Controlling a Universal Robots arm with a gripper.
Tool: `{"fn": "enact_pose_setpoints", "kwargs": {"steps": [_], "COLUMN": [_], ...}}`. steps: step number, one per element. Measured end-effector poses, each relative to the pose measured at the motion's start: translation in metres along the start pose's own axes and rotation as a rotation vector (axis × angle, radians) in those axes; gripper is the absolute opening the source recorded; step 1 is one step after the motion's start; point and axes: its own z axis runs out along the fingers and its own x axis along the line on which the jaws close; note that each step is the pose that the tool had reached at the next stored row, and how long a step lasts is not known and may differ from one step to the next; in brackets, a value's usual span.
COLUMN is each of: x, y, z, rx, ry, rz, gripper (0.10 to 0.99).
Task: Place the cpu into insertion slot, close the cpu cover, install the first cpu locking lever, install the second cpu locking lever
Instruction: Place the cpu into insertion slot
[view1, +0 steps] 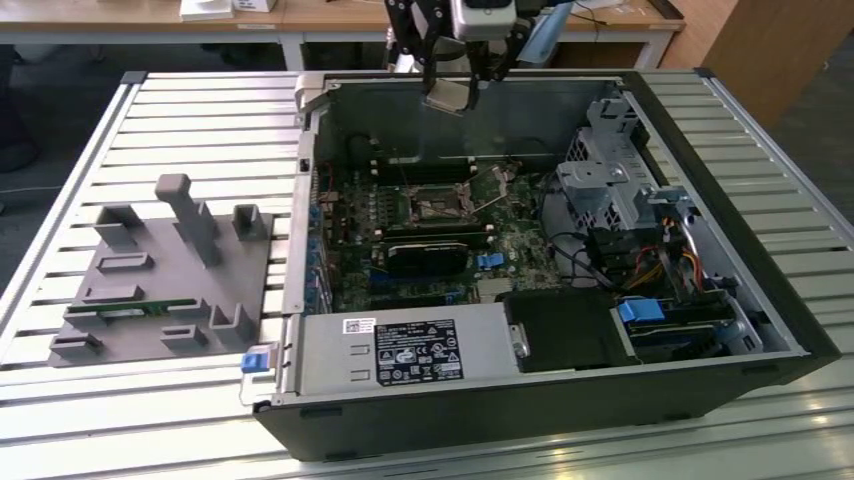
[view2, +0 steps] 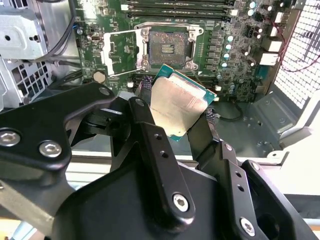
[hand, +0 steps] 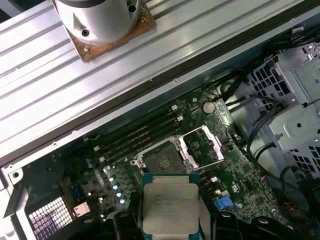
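Cpu (view2: 181, 100): clamped by two opposite edges, tilted, hanging in open air above the board.
Gripper (view2: 172, 112): fingers closed on the cpu's sides.
Insertion slot (view2: 167, 47): uncovered, nothing above it.
Cpu cover (view2: 120, 52): swung open, beside the slot.
Computer case (view1: 534, 420): walls ring the board.

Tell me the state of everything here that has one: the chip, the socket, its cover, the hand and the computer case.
cpu: held in the hand above the case, not yet seated.
hand: shut on the cpu.
insertion slot: empty and uncovered.
cpu cover: swung open, off to one side of the insertion slot.
computer case: lying flat, side panel off, inside exposed.
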Motion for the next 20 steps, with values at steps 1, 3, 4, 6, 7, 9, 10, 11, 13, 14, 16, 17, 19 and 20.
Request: {"fn": "enact_pose_setpoints", "kwargs": {"steps": [1, 3, 4, 6, 7, 9, 10, 11, 13, 14, 16, 17, 19, 20], "x": [0.0000, 0.0001, 0.0002, 0.0003, 0.0003, 0.0004, 0.0005, 0.0006, 0.0008, 0.0009, 0.0011, 0.0012, 0.0015, 0.0016], "y": [0.0000, -0.0001, -0.0001, -0.0002, -0.0002, -0.0003, -0.0003, -0.0004, -0.0005, -0.0006, -0.0007, -0.0008, -0.0009, -0.0010], "z": [0.0000, 0.0002, 0.0002, 0.0003, 0.0003, 0.0004, 0.0005, 0.0005, 0.0005, 0.0006, 0.0006, 0.0007, 0.0007, 0.0007], "rx": [0.000, 0.000, 0.000, 0.000, -0.001, -0.001, -0.001, -0.001, -0.001, -0.001, -0.001, -0.002, -0.002, -0.002], "ry": [-0.0004, -0.0013, -0.0017, -0.0025, -0.0029, -0.0038, -0.0042, -0.0047, -0.0055, -0.0059, -0.0067, -0.0071, -0.0078, -0.0082], "rz": [0.004, 0.014, 0.019, 0.028, 0.033, 0.042, 0.047, 0.052, 0.061, 0.066, 0.074, 0.079, 0.087, 0.092], "gripper": [0.537, 0.537, 0.537, 0.537, 0.537, 0.537, 0.537, 0.537, 0.537, 0.537, 0.537, 0.537, 0.537, 0.537]}}
